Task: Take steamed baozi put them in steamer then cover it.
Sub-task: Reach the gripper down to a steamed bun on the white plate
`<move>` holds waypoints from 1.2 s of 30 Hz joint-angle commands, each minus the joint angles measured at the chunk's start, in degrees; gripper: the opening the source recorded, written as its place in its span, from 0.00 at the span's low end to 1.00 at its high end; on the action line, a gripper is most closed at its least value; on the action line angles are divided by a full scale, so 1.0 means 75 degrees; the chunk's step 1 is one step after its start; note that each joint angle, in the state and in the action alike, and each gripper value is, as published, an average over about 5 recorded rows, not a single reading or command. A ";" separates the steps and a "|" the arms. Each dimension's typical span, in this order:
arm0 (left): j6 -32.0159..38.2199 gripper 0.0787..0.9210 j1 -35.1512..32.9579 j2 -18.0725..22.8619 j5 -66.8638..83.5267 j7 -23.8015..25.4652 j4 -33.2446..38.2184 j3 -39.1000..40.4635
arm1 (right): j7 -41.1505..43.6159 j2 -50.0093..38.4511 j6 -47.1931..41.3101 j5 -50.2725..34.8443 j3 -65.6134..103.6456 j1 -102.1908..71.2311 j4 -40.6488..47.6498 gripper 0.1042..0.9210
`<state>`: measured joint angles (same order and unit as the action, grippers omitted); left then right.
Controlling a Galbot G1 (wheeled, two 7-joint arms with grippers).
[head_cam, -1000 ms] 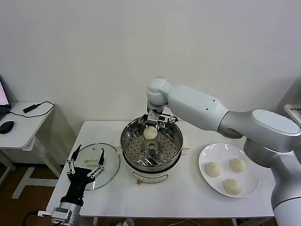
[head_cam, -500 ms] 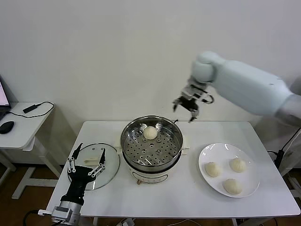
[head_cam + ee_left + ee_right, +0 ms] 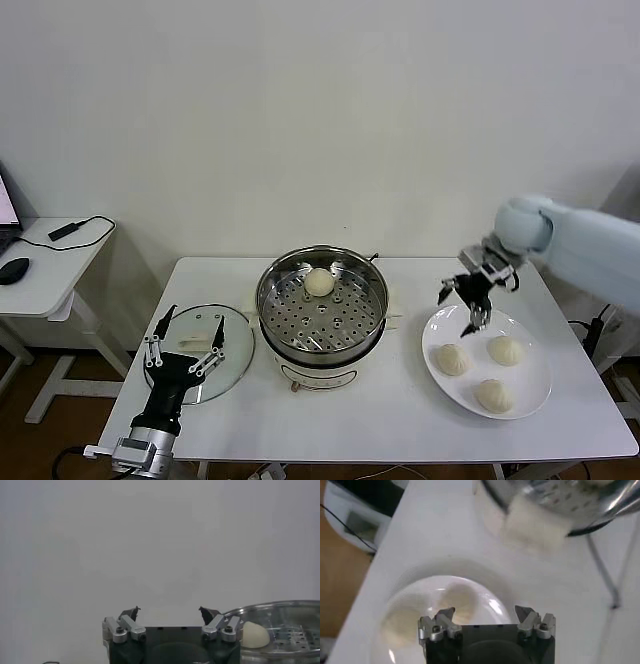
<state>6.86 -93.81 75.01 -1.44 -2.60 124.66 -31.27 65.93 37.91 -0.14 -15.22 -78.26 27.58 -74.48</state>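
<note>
Your right pincer (image 3: 468, 304), spread wide and empty, hangs over the far-left rim of the white plate (image 3: 530, 395). The closest steamed baozi (image 3: 453, 359) lies just below and toward you from it; two more sit farther right on the plate. These buns are round, so no axis matters. The right arm is clearly the nearer. The steamer (image 3: 322, 305) holds one bun (image 3: 319, 282) at the back of its tray. The cover (image 3: 200, 350) rests on the table (image 3: 390, 415), left, with your left pincer (image 3: 184, 342) released above it.
</note>
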 commanded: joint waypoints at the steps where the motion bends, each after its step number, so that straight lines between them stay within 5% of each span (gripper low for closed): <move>1: -0.0008 0.88 -0.0003 -0.0013 -0.0003 -0.0013 0.0030 -0.0031 | -0.0874 -0.0670 -0.0472 -0.0020 -0.0163 -0.1056 -0.0322 0.88; 26: 0.0021 0.88 -0.0070 0.0009 -0.0015 -0.0061 0.0037 -0.0071 | -0.1971 -0.0277 -0.0652 0.0329 0.0368 -0.1874 0.0162 0.88; 36: 0.0018 0.88 -0.0053 0.0002 0.0002 -0.0069 0.0069 -0.0116 | -0.1987 -0.0296 -0.0627 0.0350 0.0529 -0.1963 0.0152 0.73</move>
<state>7.03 -94.26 75.07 -1.49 -3.05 124.99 -32.07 51.86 35.82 -4.70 -12.83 -75.03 13.76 -73.39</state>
